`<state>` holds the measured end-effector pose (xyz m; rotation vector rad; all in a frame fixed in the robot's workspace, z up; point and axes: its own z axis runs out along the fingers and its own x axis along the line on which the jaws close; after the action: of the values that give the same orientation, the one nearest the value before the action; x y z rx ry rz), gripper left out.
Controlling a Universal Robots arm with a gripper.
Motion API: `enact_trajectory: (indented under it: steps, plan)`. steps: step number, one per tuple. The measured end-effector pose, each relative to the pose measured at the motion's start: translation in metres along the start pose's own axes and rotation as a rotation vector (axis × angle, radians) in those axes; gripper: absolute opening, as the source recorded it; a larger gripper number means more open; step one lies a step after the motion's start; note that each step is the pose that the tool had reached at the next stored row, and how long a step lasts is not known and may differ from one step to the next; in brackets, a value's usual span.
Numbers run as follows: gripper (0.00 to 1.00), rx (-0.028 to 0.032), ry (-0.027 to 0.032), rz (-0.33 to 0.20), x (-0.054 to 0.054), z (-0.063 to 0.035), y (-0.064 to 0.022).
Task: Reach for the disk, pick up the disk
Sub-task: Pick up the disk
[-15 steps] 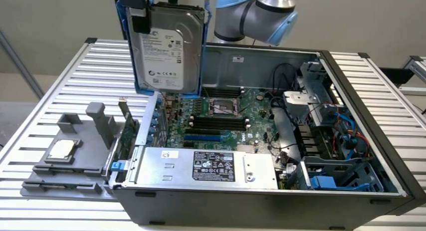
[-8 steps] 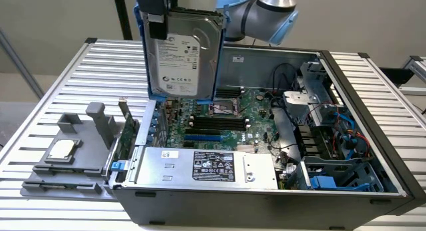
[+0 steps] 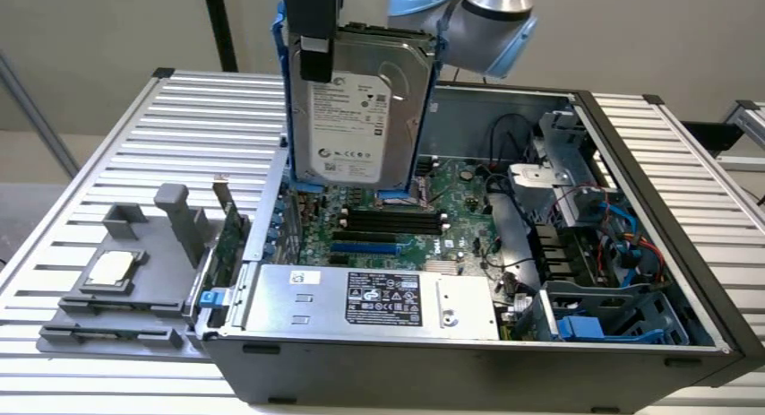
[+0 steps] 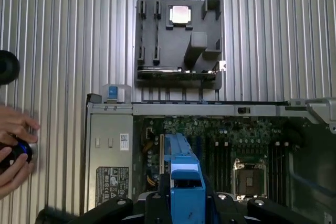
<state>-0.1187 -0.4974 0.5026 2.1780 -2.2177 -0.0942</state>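
The disk (image 3: pixel 356 110) hangs upright at the top centre of the exterior view, label facing the camera, clear above the open computer case (image 3: pixel 622 343) so its blue carrier (image 4: pixel 185 179) won't snag the motherboard (image 3: pixel 395 222) below. My pincer (image 3: pixel 314 47) is clenched on its upper edge, carrying its whole weight. At lower left, the grey fixture (image 3: pixel 125 276) with the small silver chip (image 3: pixel 110 268) sits on the slatted counter (image 3: pixel 167 146). A person's hand (image 4: pixel 14 148) rests at the wrist view's left edge.

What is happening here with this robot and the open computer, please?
The arm's gripper holds the disk upright in the air, above the motherboard of the open computer case. The disk is in its blue carrier and touches nothing below it. A grey holder with a small silver chip sits on the table beside the case. A person's hands are at the table's edge, holding a small dark thing.
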Motion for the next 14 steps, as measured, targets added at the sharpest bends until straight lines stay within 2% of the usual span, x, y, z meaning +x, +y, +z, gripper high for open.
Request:
enact_trajectory:
  steps: [14]
  plan:
    - [0.33, 0.0000, -0.0020, 0.000, 0.020, -0.0041, -0.0569]
